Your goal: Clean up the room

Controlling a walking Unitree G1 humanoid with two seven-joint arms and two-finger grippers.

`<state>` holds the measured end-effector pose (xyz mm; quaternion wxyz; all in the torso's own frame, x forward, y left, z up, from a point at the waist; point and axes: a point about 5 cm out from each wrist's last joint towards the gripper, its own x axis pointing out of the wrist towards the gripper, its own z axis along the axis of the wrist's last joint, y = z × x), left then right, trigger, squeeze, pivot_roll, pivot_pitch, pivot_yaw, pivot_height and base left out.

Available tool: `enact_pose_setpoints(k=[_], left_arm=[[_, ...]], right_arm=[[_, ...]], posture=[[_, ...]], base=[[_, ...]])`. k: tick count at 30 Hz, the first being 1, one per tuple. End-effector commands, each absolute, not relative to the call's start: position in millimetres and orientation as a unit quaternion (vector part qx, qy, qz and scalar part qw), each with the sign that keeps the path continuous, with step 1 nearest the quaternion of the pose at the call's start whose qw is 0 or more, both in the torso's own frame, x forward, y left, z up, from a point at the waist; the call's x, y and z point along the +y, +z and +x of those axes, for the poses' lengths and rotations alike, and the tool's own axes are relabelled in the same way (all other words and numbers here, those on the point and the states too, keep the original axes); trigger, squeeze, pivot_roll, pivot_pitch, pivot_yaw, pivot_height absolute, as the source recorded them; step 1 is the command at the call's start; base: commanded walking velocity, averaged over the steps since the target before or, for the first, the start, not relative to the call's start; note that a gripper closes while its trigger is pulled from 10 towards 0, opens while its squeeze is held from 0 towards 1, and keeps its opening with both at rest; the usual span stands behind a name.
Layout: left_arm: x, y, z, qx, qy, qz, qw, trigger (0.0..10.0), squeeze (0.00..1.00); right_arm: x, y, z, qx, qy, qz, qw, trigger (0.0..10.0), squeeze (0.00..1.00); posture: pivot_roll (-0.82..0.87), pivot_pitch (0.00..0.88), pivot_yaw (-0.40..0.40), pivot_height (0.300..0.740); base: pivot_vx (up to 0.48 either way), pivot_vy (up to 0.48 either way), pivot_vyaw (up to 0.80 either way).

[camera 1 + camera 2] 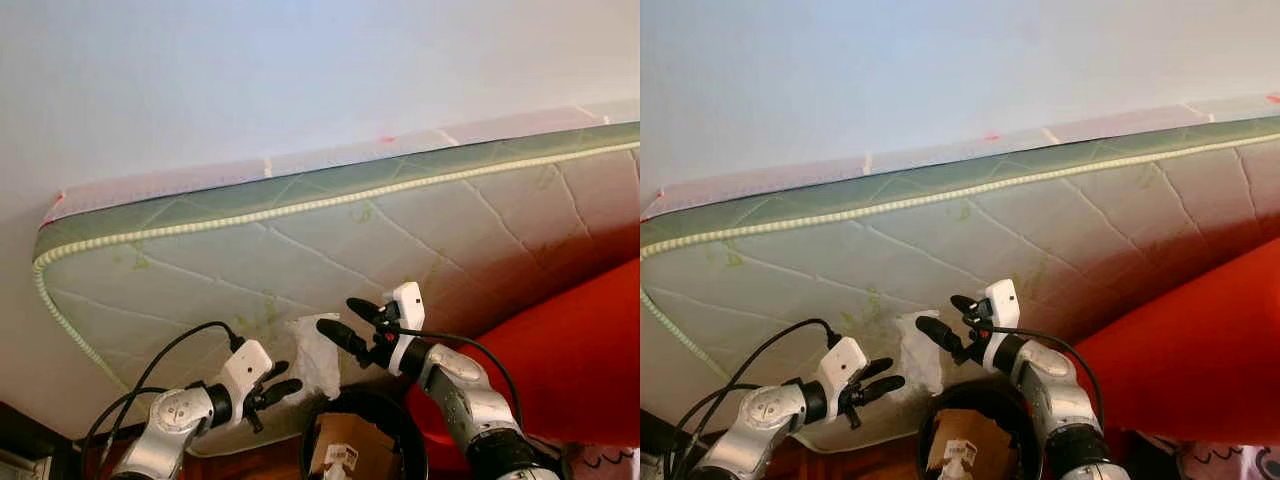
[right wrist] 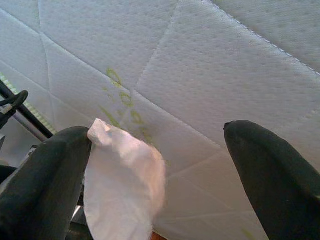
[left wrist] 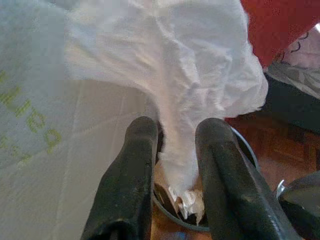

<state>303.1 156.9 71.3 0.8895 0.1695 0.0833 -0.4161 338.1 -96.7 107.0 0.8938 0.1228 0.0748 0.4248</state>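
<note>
Nearest to me, just under the head camera, I see a round dark bin (image 1: pixel 400 430) with a brown cardboard piece (image 1: pixel 340 440) and some crumpled scraps already inside it. It stands on a brown wooden floor (image 3: pixel 260 170).

Just above the bin, my left gripper (image 1: pixel 270 388) is open beside a white tissue (image 1: pixel 318 355). In the left wrist view the tissue (image 3: pixel 190 100) passes between the two black fingers (image 3: pixel 132 170), but they stand apart with a gap between them, so I say this hand is not clamped on the tissue. The paper hangs between the bin mouth and the edge of the mattress (image 1: pixel 300 270), close to the rim but not yet inside.

My right gripper (image 1: pixel 348 322) is just beside the tissue, on the other side of it. Its fingers (image 2: pixel 270 170) stand wide apart and hold nothing; one of them is very near the paper, but I cannot tell if it touches.

For the progress, I judge that some rubbish is already collected, because the bin is not empty. The tissue is not in my grip, and what is left for it is to get it into the bin. How much more waits in the room, I cannot see from here.

Behind the hands lies the mattress, quilted, pale, with faint green marks and a green piped border, without a sheet. A red cloth (image 1: pixel 560 350) covers its side on my right. Farthest is a plain white wall (image 1: pixel 300 80).
</note>
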Motion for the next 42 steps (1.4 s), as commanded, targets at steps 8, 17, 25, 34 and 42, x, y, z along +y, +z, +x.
enact_pose_setpoints(k=[8,17,25,34,42], left_arm=[[154.1,69.5,305.6,0.078,-0.417,0.161,0.891,4.0,0.00],[159.7,69.9,305.8,0.079,-0.408,0.199,0.888,10.0,0.00],[173.3,84.8,299.0,0.057,-0.417,0.157,0.893,10.0,1.00],[159.9,96.4,289.0,0.051,-0.491,0.177,0.852,10.0,1.00],[153.3,96.9,291.8,0.052,-0.498,0.214,0.839,10.0,0.00]], right_arm=[[-95.7,107.0,335.7,0.076,0.433,0.127,0.889,10.0,0.00],[-98.4,109.6,338.1,0.076,0.426,0.114,0.894,10.0,0.00],[-104.8,114.4,341.7,0.078,0.437,0.096,0.891,10.0,0.00],[-104.4,117.9,339.2,0.088,0.486,0.056,0.868,10.0,0.00],[-100.7,120.7,335.7,0.086,0.515,0.050,0.851,10.0,0.00]], posture=[[0.07,0.149,-0.072,0.740],[0.07,0.127,-0.068,0.740],[0.08,0.124,-0.077,0.740],[0.08,0.126,-0.086,0.740],[0.08,0.128,-0.087,0.740]], base=[[0.000,0.000,0.00],[0.000,0.000,0.00],[0.000,0.000,0.00],[0.000,0.000,0.00],[0.000,0.000,0.00]])
